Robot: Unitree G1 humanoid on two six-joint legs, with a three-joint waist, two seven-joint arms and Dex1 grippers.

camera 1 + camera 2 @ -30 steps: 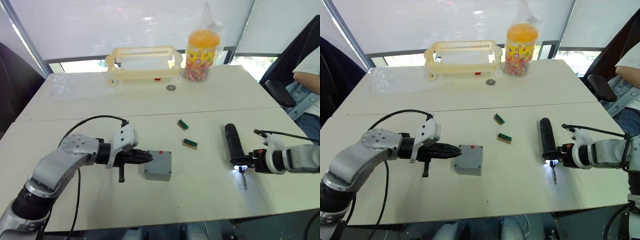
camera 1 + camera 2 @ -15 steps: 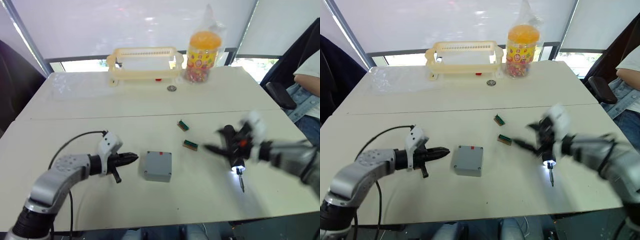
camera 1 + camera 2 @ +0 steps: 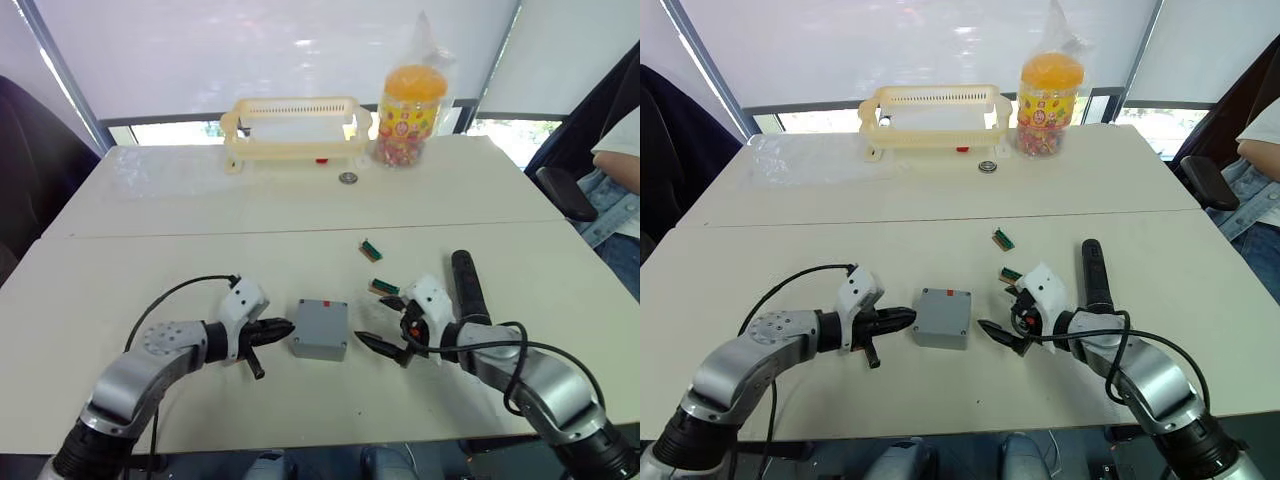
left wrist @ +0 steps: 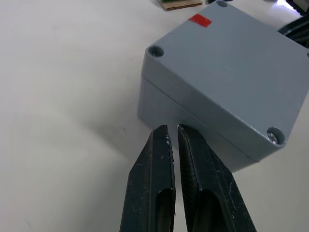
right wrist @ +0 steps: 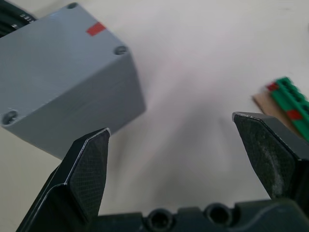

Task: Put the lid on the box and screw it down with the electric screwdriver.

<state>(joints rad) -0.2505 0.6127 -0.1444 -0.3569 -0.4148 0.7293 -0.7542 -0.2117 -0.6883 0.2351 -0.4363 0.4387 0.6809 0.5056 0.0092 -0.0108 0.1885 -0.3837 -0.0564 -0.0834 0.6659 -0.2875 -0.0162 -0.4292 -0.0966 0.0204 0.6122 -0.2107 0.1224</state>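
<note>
On the wide pale table point(image 3: 120, 250), largest to smallest now: at the far edge, a cream slotted plastic basket point(image 3: 295, 128), just beside it a clear jar with an orange lid point(image 3: 405, 103) full of coloured sweets. Nearer, centre stage, the small square grey plastic box point(image 3: 320, 328), red mark on top, lid point(image 4: 231, 72) already seated on it, corner screw holes showing. Off to the right, well apart from the box, the black cylindrical electric screwdriver point(image 3: 467, 285), lying flat, nobody gripping it. Left gripper point(image 3: 280, 326) on the box's left side, black fingers point(image 4: 159, 193) pressed almost together, tips just short of the grey wall, holding nothing. Right gripper point(image 3: 380, 322) on the box's right side, fingers point(image 5: 87, 169) spread wide, empty, box just beside one fingertip. Just behind the right gripper's far fingertip, a small green connector block point(image 3: 382, 287); a second one point(image 3: 370, 248) a little farther back. Tiny round metal ring point(image 3: 347, 178) by the basket.
</note>
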